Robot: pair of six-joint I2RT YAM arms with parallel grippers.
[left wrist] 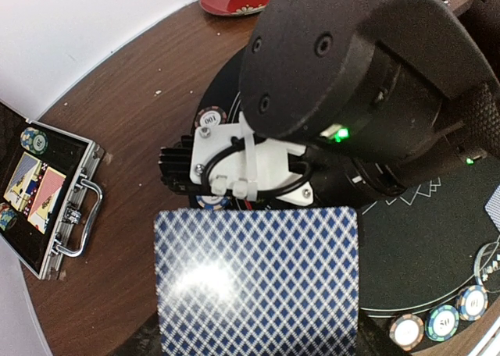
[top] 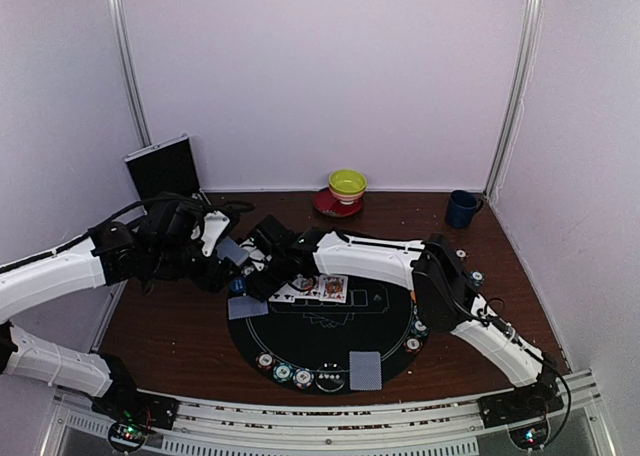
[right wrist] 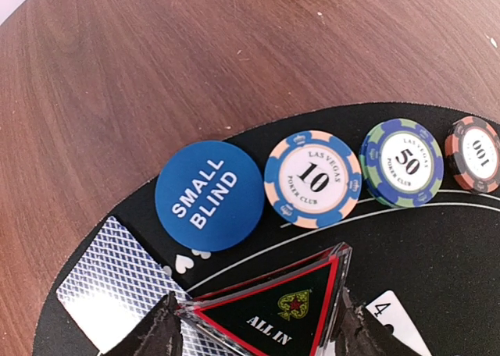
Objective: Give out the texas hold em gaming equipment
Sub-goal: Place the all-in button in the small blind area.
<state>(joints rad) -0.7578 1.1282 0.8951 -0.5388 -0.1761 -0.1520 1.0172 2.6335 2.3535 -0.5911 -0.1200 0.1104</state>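
The brown tabletop (top: pixel 180 336) carries a round black poker mat (top: pixel 330 326) by the middle of its near edge; both arms hide much of the mat's left part. An open metal case (left wrist: pixel 74 215) stands at the rear left corner with cards and chips inside; the left wrist view cuts it off at the frame edge. The left gripper (top: pixel 226 264) hangs over the mat's left rim, clenched on a blue-diamond-backed card (left wrist: pixel 258 282); the card covers the fingertips, so the contact itself is out of sight. The right gripper (right wrist: pixel 258 329) pinches a triangular ALL IN marker (right wrist: pixel 269 305) between both fingers; the marker's lower part is cropped. Face-up cards (top: pixel 322 288) lie mid-mat, partly under the right arm; a face-down card (top: pixel 365 369) lies toward the near edge; a second face-down card (top: pixel 247 306) lies at the mat's left rim. A row of chips (top: pixel 295 374) lines the mat's near rim. Just beyond the marker sit a blue SMALL BLIND disc (right wrist: pixel 209 196), a 10 chip (right wrist: pixel 312 179), a 50 chip (right wrist: pixel 402 162) and a 100 chip (right wrist: pixel 473 154); the frame edge cuts off the last.
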